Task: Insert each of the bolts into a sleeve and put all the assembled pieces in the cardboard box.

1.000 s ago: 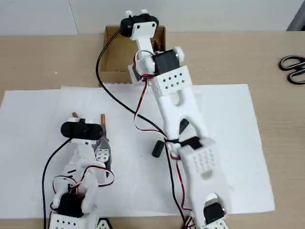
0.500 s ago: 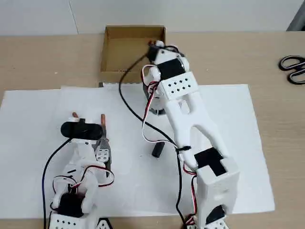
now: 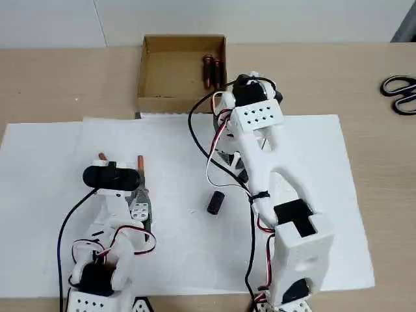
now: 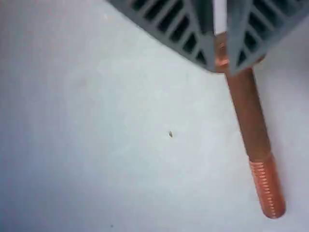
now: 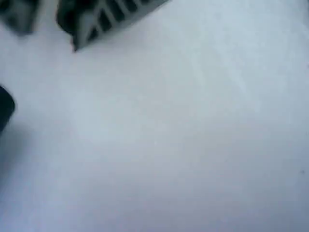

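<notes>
Counted 1 cardboard box [image 3: 162,71] on the bench [image 3: 52,78]. Counted 2 assembled pieces [image 3: 208,70] inside it; they lie close together, so logged as 2 with some doubt. Counted 2 bare copper bolts outside the box: first bolt [image 3: 140,162], second bolt [image 3: 102,156]. Found 2 loose black sleeves [image 3: 215,202]. Logged 1 sheet of white paper [image 3: 39,195], 1 pair of scissors [image 3: 398,91] and 2 arms: left arm [image 3: 107,224], right arm [image 3: 289,234]. From the left wrist view, counted 1 bolt; from the right wrist view, 1 dark item at the edge, kind not told
</notes>
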`<control>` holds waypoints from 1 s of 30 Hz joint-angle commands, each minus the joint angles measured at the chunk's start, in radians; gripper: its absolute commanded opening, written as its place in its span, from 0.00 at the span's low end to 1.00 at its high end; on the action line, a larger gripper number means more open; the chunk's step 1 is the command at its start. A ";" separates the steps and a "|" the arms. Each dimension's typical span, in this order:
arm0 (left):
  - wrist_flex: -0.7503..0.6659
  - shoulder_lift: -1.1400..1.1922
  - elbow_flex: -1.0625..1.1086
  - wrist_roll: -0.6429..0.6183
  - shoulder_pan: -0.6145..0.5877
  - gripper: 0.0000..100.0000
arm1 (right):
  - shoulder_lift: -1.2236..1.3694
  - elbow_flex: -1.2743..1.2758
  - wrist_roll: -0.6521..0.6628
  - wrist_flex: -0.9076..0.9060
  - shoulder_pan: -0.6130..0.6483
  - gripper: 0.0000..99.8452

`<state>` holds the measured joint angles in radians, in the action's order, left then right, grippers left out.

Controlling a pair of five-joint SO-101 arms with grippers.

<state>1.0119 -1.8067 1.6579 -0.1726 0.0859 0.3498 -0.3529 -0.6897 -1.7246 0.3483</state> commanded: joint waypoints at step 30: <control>-0.025 -0.009 -0.005 0.005 -0.005 0.01 | 0.220 -0.009 0.026 0.079 -0.090 0.13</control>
<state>1.0119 -1.8067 1.6579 -0.1726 0.0859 0.5677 -0.3529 -0.6743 -1.6525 0.2700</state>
